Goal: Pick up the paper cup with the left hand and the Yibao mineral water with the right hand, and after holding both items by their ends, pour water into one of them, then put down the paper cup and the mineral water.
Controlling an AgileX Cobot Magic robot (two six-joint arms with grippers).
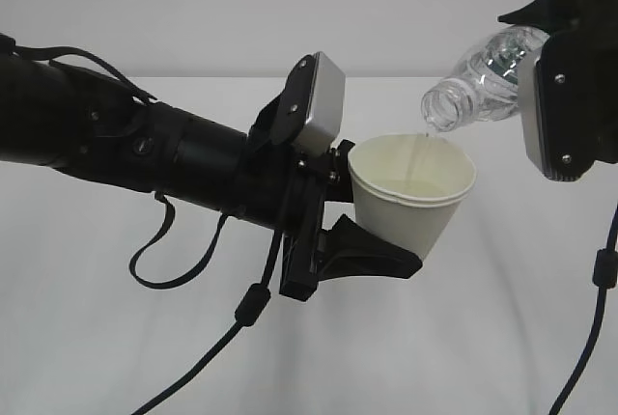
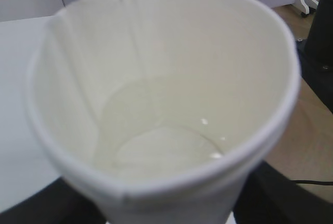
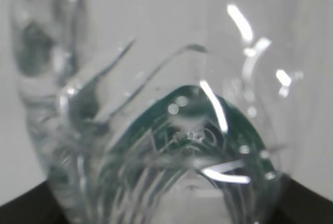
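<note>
Exterior view showed the left hand (image 1: 381, 217) reaching in from the left, its jaws clenched around the lower body of the cup (image 1: 413, 193), which hung in the air above the white worktop (image 1: 483, 338), tipped slightly toward the right. Just above and to the right, the bottle (image 1: 478, 77) was held tilted by the right hand (image 1: 565, 96), mouth down over the cup's rim, with a thin stream of water falling inside. That hand's jaws were partly hidden behind the camera box, but the bottle stayed aloft in them, so they were grasping its rear end. Left wrist view looked into the cup (image 2: 166, 104), where a shallow pool (image 2: 161, 151) lay at the bottom. Right wrist view was filled by the clear bottle (image 3: 156, 120), its green label (image 3: 192, 130) blurred. The cup looked light and thin-walled, likely to buckle if squeezed hard and growing heavier as it filled, so a gentle hold low on its body seemed wise. The bottle looked soft, smooth plastic, possibly slippery when wet, best held near its base.
</note>
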